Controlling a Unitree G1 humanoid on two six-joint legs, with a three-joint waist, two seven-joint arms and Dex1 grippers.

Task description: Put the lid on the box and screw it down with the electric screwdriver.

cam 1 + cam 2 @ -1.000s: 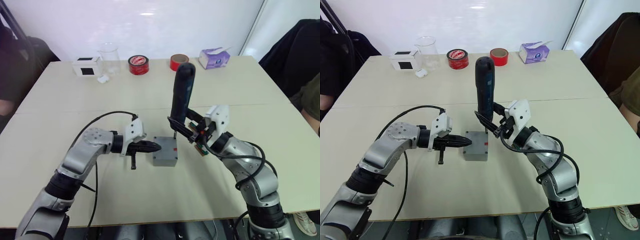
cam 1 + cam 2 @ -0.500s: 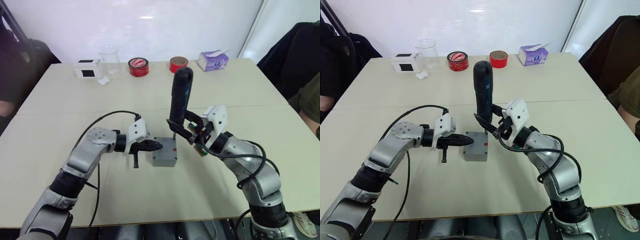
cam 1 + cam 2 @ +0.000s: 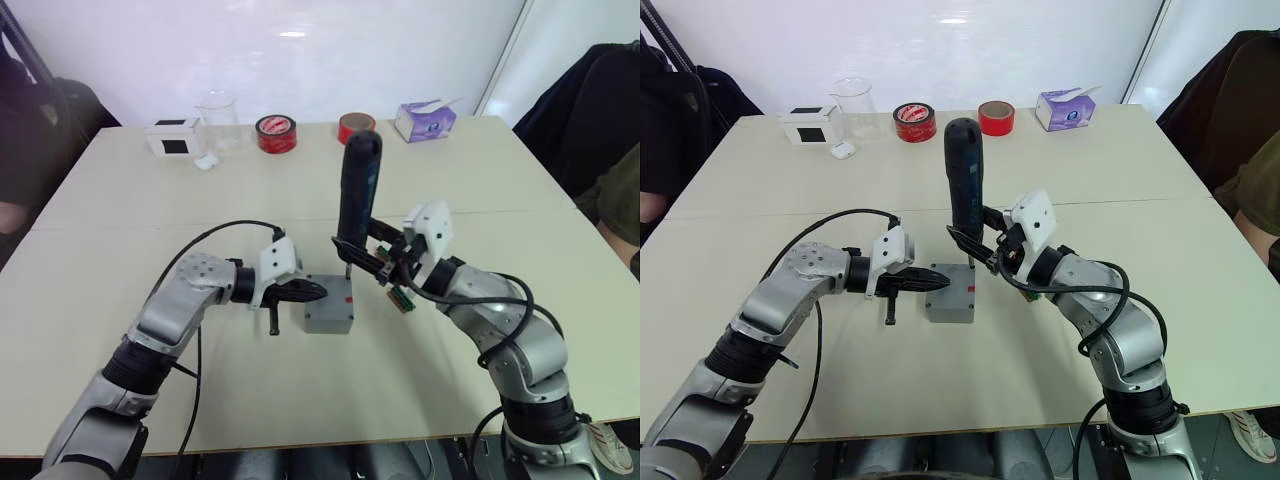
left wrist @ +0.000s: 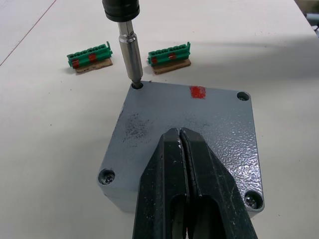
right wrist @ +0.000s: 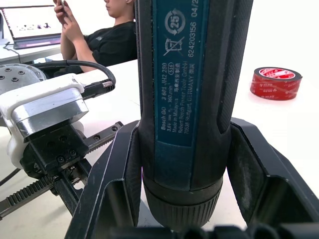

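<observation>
The grey lid (image 4: 199,124) with its small red mark lies on the box (image 3: 328,318) at the table's middle. My left gripper (image 4: 179,132) is shut, its fingertips resting on the lid's top; it comes at the box from the left (image 3: 318,291). My right gripper (image 3: 362,258) is shut on the electric screwdriver (image 3: 357,195), a fat black cylinder held upright. The metal bit (image 4: 130,52) stands in the lid's far corner hole on the robot's right side. The other corners show screw heads.
Two small green connectors (image 4: 89,54) (image 4: 169,54) lie just to the right of the box. At the table's back stand a white box with a black face (image 3: 173,136), a beaker (image 3: 217,118), two tape rolls (image 3: 276,131) (image 3: 356,126) and a tissue box (image 3: 425,120). People sit at both sides.
The screwdriver and my right wrist have shifted slightly to the left, the tool standing a bit more upright. My left gripper stays shut on the lid.
</observation>
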